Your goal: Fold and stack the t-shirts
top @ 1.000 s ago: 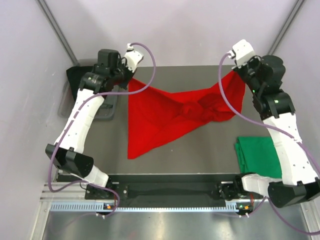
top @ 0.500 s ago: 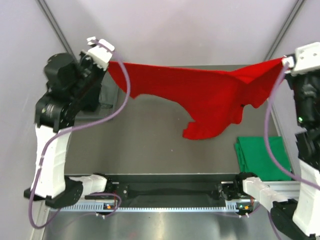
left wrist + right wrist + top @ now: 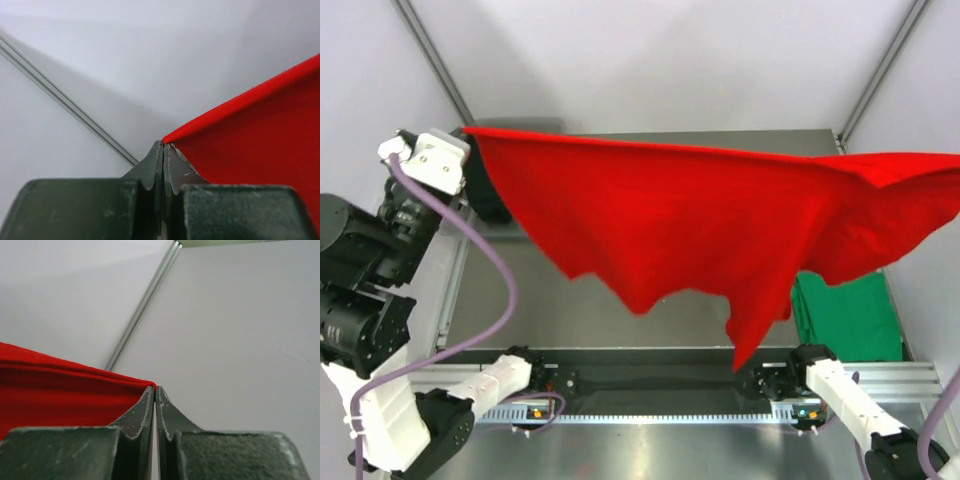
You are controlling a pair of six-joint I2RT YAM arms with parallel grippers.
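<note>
red t-shirt (image 3: 700, 220) spread aloft, green t-shirt (image 3: 847, 318) seemingly folded beneath

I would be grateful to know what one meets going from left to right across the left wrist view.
bar → left claw, its tips shut on the cloth's corner → red t-shirt

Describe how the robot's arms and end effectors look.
The left arm and right arm are white shells with black joints; a purple cable trails the left. The left end effector and right end effector have dark green, scuffed fingers tapering to thin tips.
</note>
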